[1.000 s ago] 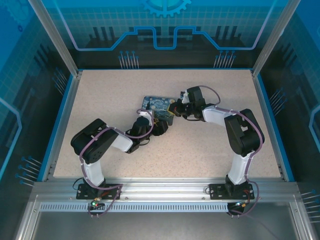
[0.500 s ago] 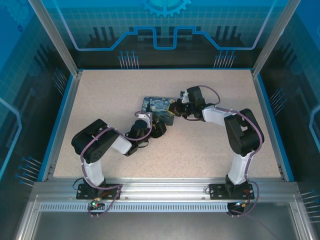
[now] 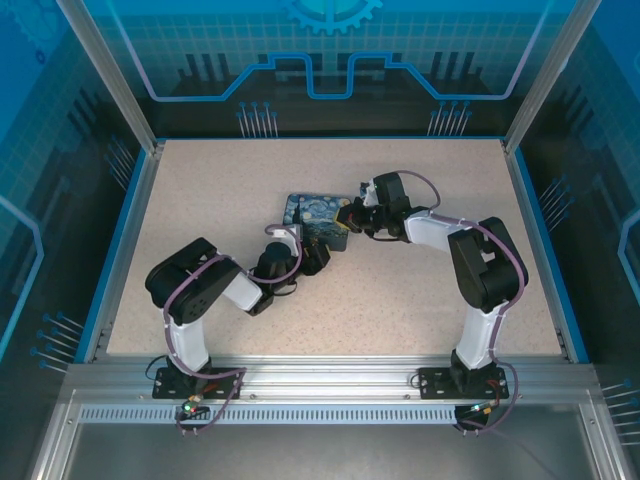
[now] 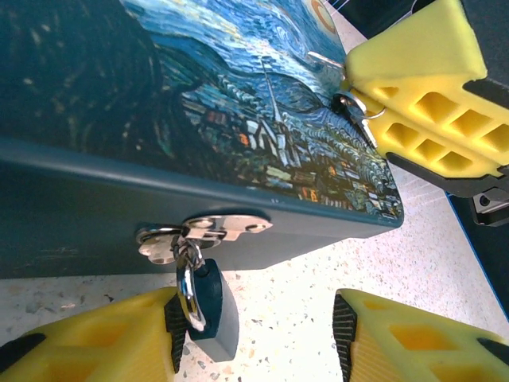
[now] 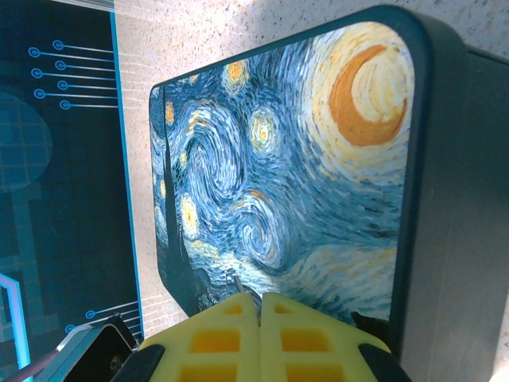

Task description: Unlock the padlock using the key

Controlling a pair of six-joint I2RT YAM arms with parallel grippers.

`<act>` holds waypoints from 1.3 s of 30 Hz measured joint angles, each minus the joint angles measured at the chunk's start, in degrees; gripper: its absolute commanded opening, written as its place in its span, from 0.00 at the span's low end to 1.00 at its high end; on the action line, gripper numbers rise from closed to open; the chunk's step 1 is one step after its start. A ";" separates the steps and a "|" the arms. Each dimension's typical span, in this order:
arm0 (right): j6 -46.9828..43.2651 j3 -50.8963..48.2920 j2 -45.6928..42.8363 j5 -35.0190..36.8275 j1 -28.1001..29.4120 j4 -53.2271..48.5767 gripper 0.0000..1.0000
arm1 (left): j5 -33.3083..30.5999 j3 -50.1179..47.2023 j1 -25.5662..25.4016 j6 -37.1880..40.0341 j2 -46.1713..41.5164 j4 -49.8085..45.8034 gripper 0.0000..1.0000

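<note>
At frame lower left, the padlock [image 4: 213,310] hangs inside the released left end effector [image 4: 256,322]; clamp it squarely for the key [image 4: 350,103] clenched in the right end effector [image 5: 260,301].

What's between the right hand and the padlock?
The tin, in the left wrist view: the right hand is at its lid's corner, the padlock hangs from its front hasp.

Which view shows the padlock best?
Left wrist: the padlock hangs from the tin's hasp, shackle and dark body sharp. Top external leaves it too small to make out; right wrist faces the tin's lid.
</note>
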 measured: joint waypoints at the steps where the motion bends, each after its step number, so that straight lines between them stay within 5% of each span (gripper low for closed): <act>1: 0.00 0.00 0.00 0.00 0.00 -0.02 0.00 | -0.02 0.00 0.00 0.00 0.02 0.02 0.53; 39: 0.00 0.17 0.15 -0.09 0.00 -0.07 0.00 | -3.04 1.97 0.00 -1.44 2.32 -3.56 0.28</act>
